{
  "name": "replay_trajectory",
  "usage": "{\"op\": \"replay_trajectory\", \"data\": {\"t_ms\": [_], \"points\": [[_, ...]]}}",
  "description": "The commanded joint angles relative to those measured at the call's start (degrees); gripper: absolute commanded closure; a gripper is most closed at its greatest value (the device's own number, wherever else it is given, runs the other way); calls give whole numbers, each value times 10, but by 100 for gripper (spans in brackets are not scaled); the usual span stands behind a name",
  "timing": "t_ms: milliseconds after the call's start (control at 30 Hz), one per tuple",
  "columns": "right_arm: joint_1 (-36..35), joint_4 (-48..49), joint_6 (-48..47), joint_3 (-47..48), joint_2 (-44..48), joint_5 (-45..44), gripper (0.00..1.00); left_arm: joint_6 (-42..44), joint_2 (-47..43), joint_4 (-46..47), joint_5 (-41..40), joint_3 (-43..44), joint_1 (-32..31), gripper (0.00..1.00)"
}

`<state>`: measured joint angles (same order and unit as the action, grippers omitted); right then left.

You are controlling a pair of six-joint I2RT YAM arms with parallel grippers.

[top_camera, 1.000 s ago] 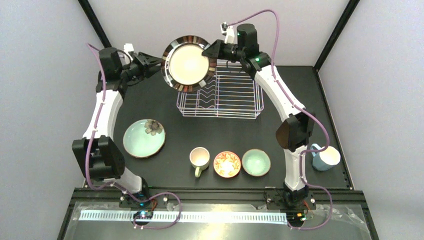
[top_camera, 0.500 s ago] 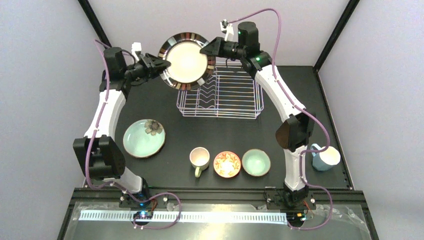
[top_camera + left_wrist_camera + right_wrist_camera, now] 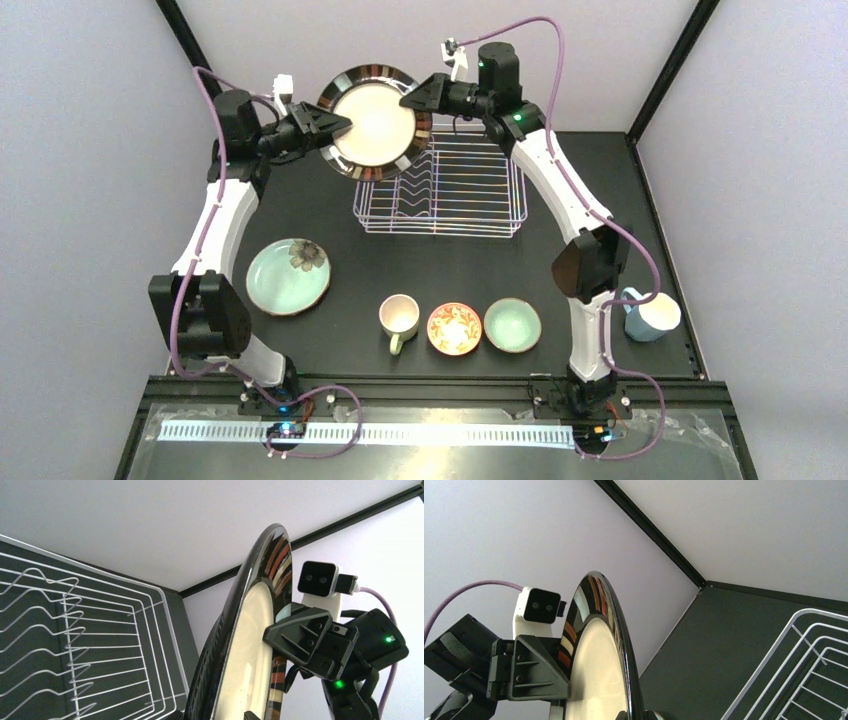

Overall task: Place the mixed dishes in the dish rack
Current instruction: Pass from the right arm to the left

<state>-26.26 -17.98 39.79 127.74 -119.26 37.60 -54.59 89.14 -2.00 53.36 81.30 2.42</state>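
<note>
The cream plate with the dark striped rim [image 3: 375, 120] hangs upright in the air above the back left corner of the white wire dish rack [image 3: 470, 190]. My right gripper [image 3: 408, 100] is shut on its right rim; the right wrist view shows the rim [image 3: 624, 645] between its tips. My left gripper [image 3: 338, 125] is open, its jaws astride the left rim, one finger [image 3: 531, 672] against the cream face. The left wrist view shows the plate edge-on [image 3: 250, 630]. The pink dotted plate is out of view.
On the table in front stand the teal flower plate [image 3: 288, 276], the cream mug [image 3: 399, 316], the red-orange bowl [image 3: 454, 328] and the mint bowl [image 3: 512, 325]. The blue mug [image 3: 652, 315] stands at the right edge, beside the right arm.
My left gripper has moved right, from clear of the plate to astride its left rim. The right gripper has lifted the plate slightly up and left.
</note>
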Motion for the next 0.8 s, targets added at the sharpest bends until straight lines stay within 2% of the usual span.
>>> {"op": "replay_trajectory", "data": {"t_ms": [0, 100, 233, 300, 567, 767], "points": [[1, 56, 27, -4, 24, 24, 100, -13, -10, 62, 11, 0, -20, 40], [2, 59, 25, -18, 29, 22, 100, -13, -13, 68, 11, -7, -23, 57], [1, 58, 26, -24, 30, 26, 100, -15, -18, 76, 11, -17, -23, 74], [1, 58, 26, -28, 30, 28, 100, -16, -22, 75, 7, -17, -36, 96], [2, 36, 15, -42, 35, 28, 100, -29, -44, 98, -15, -32, -39, 99], [2, 4, -5, -41, 41, 10, 65, -21, -65, 79, -44, -45, -39, 99]]}}
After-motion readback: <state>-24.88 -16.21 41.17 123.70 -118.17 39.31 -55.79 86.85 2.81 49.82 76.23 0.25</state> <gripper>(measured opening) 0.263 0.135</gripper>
